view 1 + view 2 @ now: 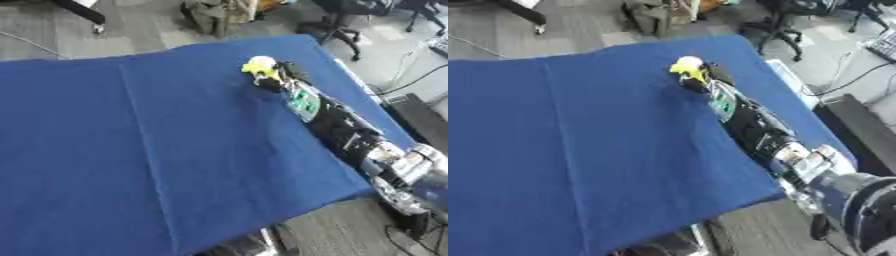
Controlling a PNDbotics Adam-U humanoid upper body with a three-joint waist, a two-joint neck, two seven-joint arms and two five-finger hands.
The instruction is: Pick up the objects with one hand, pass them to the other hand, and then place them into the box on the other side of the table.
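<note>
Yellow object [259, 65] lay on far right part of blue surface [131, 150], right hand [278, 76] at it. Fingers appeared curled around object; closure uncertain. Advised: confirm hold before lifting, raise straight, carry leftward for handover. Left hand, box unseen.

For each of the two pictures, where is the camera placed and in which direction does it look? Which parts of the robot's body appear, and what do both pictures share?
Left eye view: sits in the robot's head, looks down at the blue table; the right arm reaches from the lower right, its right hand at a yellow object.
Right eye view: same head, same downward look, set slightly to the side; more of the right arm's near end shows.
Shared: table, right arm, yellow object, office floor beyond. No left hand shows.
</note>
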